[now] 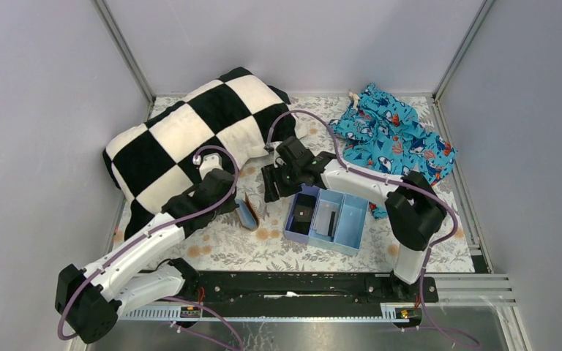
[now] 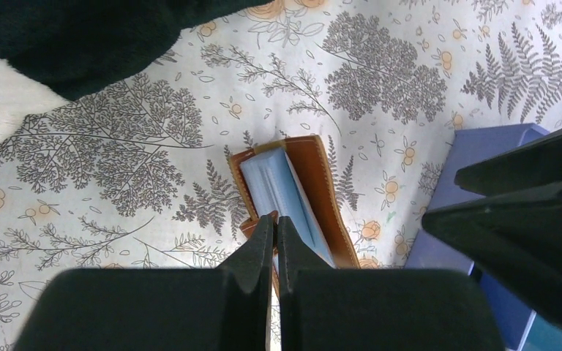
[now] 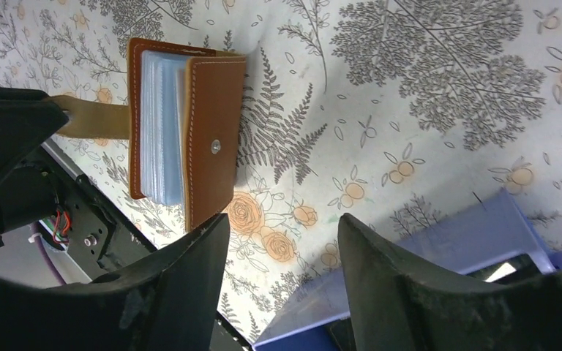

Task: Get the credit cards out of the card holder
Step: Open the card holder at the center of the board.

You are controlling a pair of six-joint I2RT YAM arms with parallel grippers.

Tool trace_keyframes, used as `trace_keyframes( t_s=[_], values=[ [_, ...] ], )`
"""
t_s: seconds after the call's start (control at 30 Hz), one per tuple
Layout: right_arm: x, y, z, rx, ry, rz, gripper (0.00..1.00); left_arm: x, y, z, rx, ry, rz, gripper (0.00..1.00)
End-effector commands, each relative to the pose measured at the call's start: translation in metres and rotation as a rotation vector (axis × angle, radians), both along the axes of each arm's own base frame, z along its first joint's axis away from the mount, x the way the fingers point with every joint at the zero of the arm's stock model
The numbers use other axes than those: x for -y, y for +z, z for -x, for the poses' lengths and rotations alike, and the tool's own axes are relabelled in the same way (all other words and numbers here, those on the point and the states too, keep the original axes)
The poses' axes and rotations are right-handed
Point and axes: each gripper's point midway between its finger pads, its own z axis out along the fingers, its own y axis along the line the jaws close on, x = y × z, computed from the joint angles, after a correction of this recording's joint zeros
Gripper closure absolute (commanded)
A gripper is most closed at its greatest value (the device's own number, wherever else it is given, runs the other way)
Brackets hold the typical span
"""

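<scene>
The card holder (image 1: 247, 213) is a small brown leather wallet standing on edge on the floral cloth, left of the blue tray. Its covers (image 3: 212, 139) are slightly parted, showing grey-blue pockets (image 2: 274, 186). The credit cards cannot be made out among the pockets. My left gripper (image 2: 276, 221) is shut on the holder's brown strap at its near edge (image 1: 238, 202). My right gripper (image 3: 284, 223) hovers open just right of the holder (image 1: 269, 193), with nothing between its fingers; one finger (image 3: 205, 241) is near the holder's lower corner.
A light blue three-compartment tray (image 1: 351, 238) sits right of the holder, with a black block (image 1: 305, 210) and a pale flat piece (image 1: 327, 218) in it. A black-and-white checked pillow (image 1: 190, 128) lies behind the left arm. A blue patterned garment (image 1: 395, 135) lies at the back right.
</scene>
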Motion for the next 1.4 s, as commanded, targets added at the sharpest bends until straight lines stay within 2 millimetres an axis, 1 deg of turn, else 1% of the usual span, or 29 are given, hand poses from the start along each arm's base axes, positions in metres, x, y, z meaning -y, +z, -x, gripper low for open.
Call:
trace_keyframes(
  t_s=[0.0,0.1,0.27,0.33,0.4,0.5,0.63,0.73,0.9,1.0,1.1,1.23,1.3,1.37],
  values=[
    [-0.026,0.011,0.005,0.028,0.081,-0.049,0.31,-0.005,0.007,-0.007,0.044,0.059,0.035,1.0],
    [-0.036,0.009,0.009,0.016,0.095,-0.077,0.21,-0.003,0.007,-0.009,0.047,0.047,0.039,1.0],
    [-0.051,-0.002,0.013,-0.031,0.099,-0.105,0.2,-0.001,0.005,-0.011,0.041,0.031,0.035,1.0],
    [-0.059,-0.004,0.018,-0.061,0.121,-0.132,0.2,-0.001,0.004,-0.012,0.038,0.029,0.032,1.0],
    [-0.065,-0.002,0.022,-0.074,0.135,-0.169,0.16,-0.001,0.004,-0.012,0.036,0.028,0.032,1.0],
    [-0.069,0.001,0.022,-0.071,0.134,-0.194,0.1,0.002,0.004,-0.014,0.035,0.021,0.043,1.0],
    [-0.075,-0.002,0.024,-0.088,0.146,-0.207,0.08,0.006,0.007,-0.018,0.041,0.012,0.058,1.0],
    [-0.08,-0.008,0.026,-0.093,0.147,-0.196,0.07,0.012,0.013,-0.022,0.051,-0.009,0.071,1.0],
    [-0.082,-0.025,0.025,-0.119,0.122,-0.178,0.06,0.023,0.024,-0.027,0.07,-0.046,0.113,1.0],
    [-0.083,-0.03,0.025,-0.135,0.106,-0.183,0.07,0.031,0.031,-0.028,0.081,-0.076,0.152,1.0],
    [-0.079,-0.033,0.022,-0.126,0.058,-0.18,0.07,0.035,0.038,-0.029,0.087,-0.091,0.17,1.0],
    [-0.069,-0.039,0.017,-0.102,-0.001,-0.153,0.1,0.032,0.043,-0.03,0.106,-0.088,0.172,1.0],
    [-0.064,-0.041,0.016,-0.094,-0.021,-0.15,0.11,0.028,0.042,-0.031,0.107,-0.079,0.158,1.0],
    [-0.064,-0.037,0.013,-0.081,-0.032,-0.175,0.11,0.02,0.038,-0.032,0.096,-0.055,0.137,1.0]
  ],
)
